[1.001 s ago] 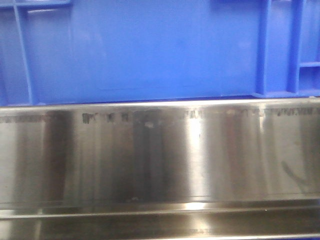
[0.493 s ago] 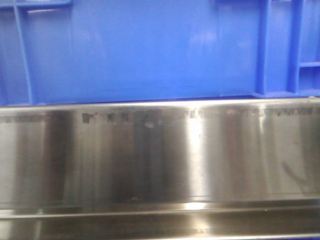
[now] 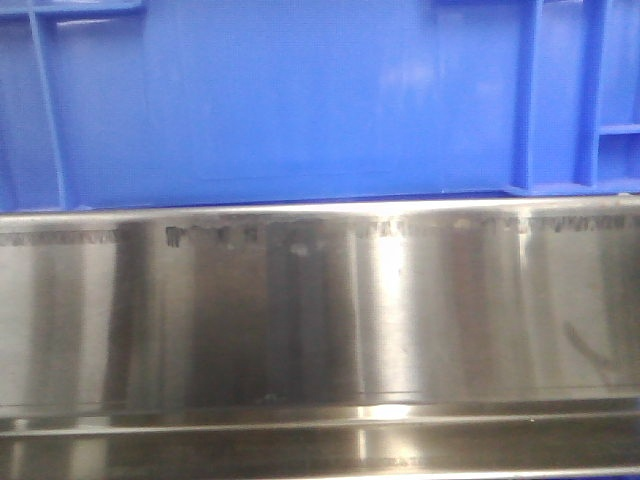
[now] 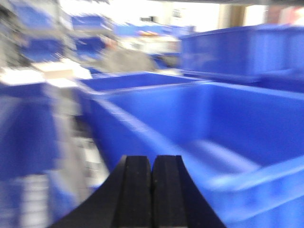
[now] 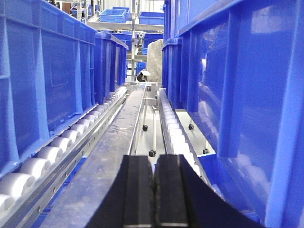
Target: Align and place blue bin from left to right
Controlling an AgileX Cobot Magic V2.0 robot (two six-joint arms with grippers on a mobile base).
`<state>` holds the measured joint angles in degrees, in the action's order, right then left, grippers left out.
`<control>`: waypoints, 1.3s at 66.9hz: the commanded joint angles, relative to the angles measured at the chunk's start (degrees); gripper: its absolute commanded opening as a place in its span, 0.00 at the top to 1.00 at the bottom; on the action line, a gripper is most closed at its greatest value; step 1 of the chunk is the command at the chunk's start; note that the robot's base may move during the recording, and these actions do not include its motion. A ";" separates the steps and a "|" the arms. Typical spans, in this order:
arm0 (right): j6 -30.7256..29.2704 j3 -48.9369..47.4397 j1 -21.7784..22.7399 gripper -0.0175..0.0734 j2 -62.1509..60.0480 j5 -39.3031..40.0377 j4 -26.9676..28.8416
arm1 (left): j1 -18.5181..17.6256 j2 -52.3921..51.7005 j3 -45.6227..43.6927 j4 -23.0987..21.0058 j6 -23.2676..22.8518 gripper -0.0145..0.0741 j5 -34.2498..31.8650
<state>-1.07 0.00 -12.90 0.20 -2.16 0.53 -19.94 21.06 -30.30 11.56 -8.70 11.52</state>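
The blue bin fills the top half of the front view with its smooth side wall, and vertical ribs stand near its right corner. It rests just above a steel panel. My left gripper is shut with nothing in it and hangs over the rim of an open blue crate; that view is blurred by motion. My right gripper is shut and empty, low over a steel rail between two rows of crates. A glossy blue crate wall stands close on its right.
A brushed steel panel spans the front view below the bin. White roller tracks run on both sides of the rail. Tall blue crates line the left track. More blue crates are stacked behind the left gripper.
The blue bin has not moved in the front view. Only the dark reflections on the steel panel have shifted slightly to the right.
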 commanded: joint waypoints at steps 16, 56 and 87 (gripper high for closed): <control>-0.57 0.00 0.15 0.88 -0.20 0.93 0.21 | 10.62 -12.51 6.82 -7.39 6.23 0.96 -0.53; -0.57 0.00 0.15 0.88 -0.20 0.93 0.21 | 20.79 -21.06 20.39 -6.78 6.23 0.96 -1.24; -0.57 0.00 0.15 0.88 -0.20 0.93 0.21 | 20.91 -21.06 30.30 -7.02 6.23 0.96 -13.90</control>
<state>-1.07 -0.01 -12.90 0.20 -2.16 0.53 0.65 0.29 -0.13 4.85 -2.72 -0.58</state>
